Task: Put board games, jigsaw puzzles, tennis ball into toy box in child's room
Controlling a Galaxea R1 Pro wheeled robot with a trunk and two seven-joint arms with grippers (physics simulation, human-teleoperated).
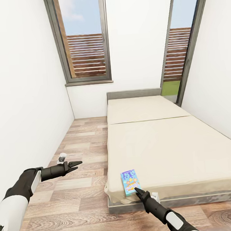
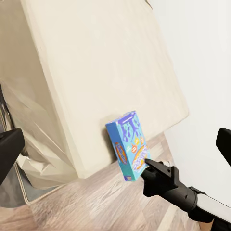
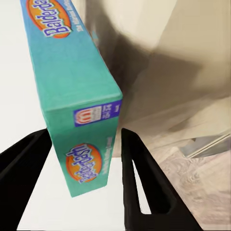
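Head view is showing a blue board game lying flat at the bed's near left corner, toward 6 o'clock. The right tool is gripping its lower edge, fingers closed on the box's end. At 9 o'clock the left tool is hovering released above the wooden floor.
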